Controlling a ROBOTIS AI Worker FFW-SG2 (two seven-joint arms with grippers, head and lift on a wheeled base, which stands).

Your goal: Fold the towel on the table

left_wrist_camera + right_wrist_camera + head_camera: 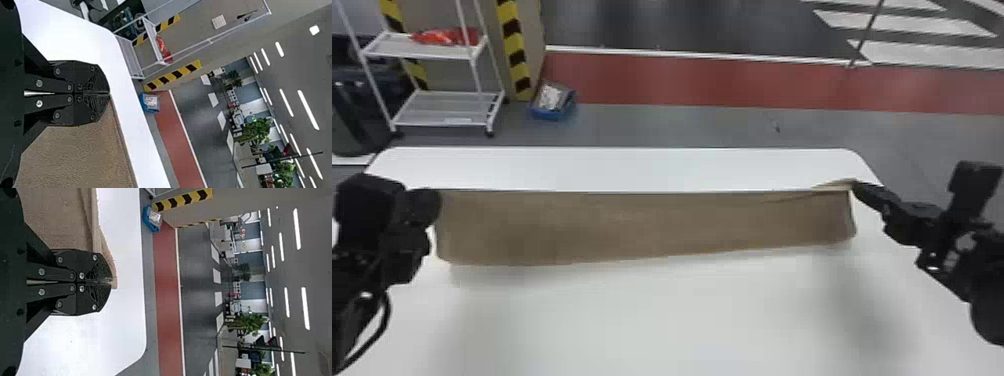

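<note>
A brown towel (632,227) is stretched between both grippers, its far edge nearly straight and its front side hanging toward the white table. My left gripper (434,196) is at its far left corner; in the left wrist view the left gripper (109,94) is shut on the towel (86,156), which spreads out beside the fingertips. At the far right corner is my right gripper (854,186), where a small flap of cloth is bunched. The right wrist view has the right gripper (111,281) shut with the towel's corner pinched at its tips and the towel (58,219) extending beside it.
The white table (652,320) extends in front of the towel, and a strip of it lies behind. Beyond its far edge, a white wheeled rack (444,107) and a blue box (552,102) stand on the floor at the left.
</note>
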